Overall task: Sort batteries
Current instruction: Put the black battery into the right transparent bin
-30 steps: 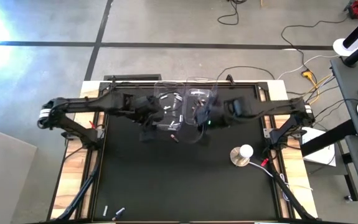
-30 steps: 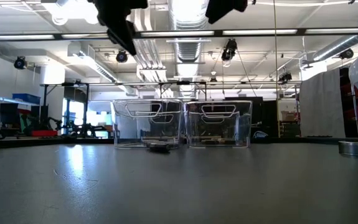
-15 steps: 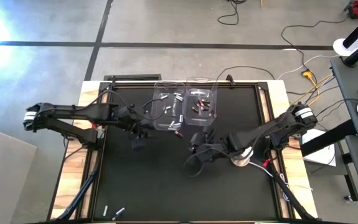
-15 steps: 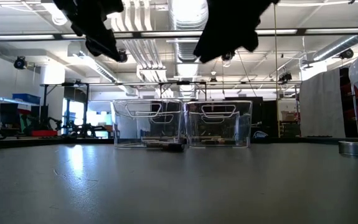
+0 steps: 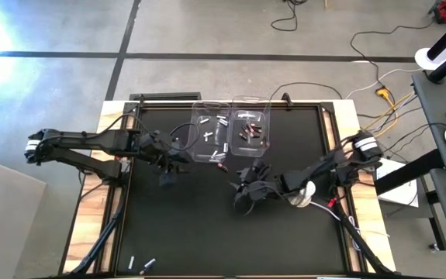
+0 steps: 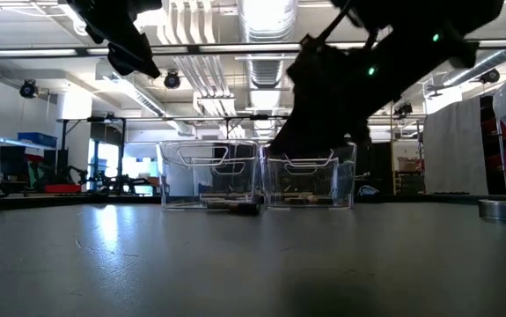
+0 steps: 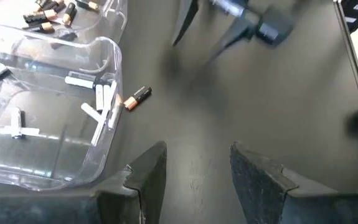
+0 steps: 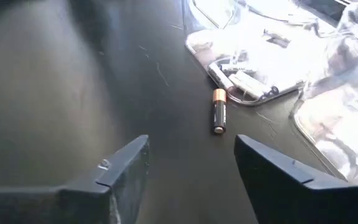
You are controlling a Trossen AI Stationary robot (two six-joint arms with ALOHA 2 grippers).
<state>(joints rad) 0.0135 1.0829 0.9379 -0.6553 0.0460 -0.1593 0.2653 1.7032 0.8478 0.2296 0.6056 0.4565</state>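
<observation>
Lying on the mat ahead of the open, empty right claw (image 8: 188, 171), a dark battery (image 8: 219, 111).

Two bins stand side by side at the far middle of the table (image 5: 207, 232); the left bin (image 5: 209, 138) holds one group of batteries (image 5: 216, 124), and the right bin (image 5: 252, 136) holds another group (image 5: 247, 133); one loose battery (image 5: 222, 166) lies on the table just before the left bin's near corner. The left gripper (image 5: 168, 177) hangs left of that battery; the right gripper (image 5: 246, 195) hangs before the right bin; a round disc (image 5: 303, 194) sits to the right, and two further batteries (image 5: 141, 264) lie at the near left edge.
</observation>
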